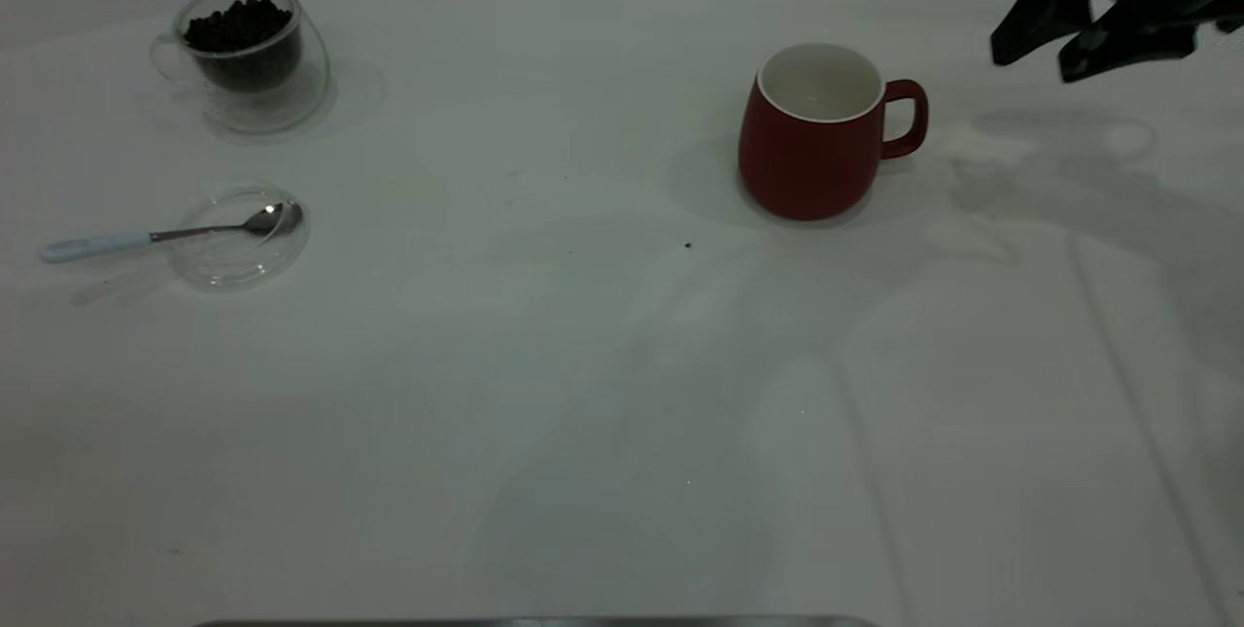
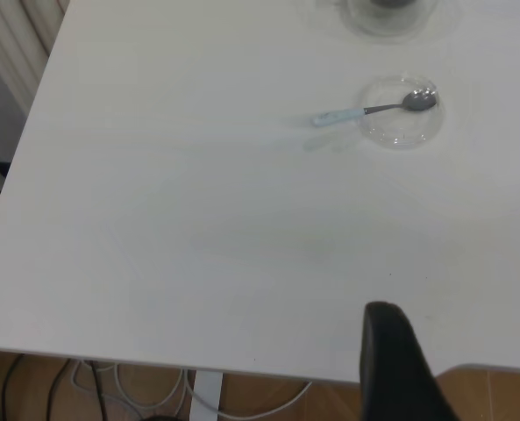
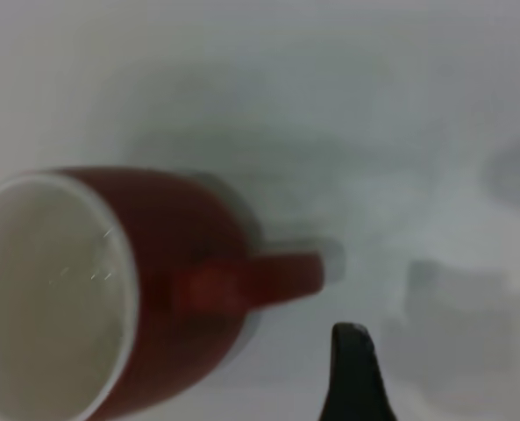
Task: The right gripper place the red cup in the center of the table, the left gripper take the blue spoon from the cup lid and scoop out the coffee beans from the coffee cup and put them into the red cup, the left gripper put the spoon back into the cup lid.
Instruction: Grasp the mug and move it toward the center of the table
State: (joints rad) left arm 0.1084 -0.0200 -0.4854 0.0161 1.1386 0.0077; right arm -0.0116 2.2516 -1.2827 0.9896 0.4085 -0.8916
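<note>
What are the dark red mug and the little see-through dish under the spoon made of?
The dark red mug looks like matte-glazed ceramic: opaque body, smooth white interior. The round see-through dish looks like clear glass, possibly plastic: the table shows through it.

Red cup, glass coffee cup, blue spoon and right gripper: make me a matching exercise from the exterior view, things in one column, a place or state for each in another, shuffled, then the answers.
Things:
1. red cup
2. coffee cup
3. blue spoon
4. right gripper

States:
A. bowl resting in the cup lid, handle sticking out over the table
B. in the air at the far right corner, holding nothing
C. upright, empty, handle towards the right arm
D. filled with coffee beans, far left

Pairs: 1-C, 2-D, 3-A, 4-B
</note>
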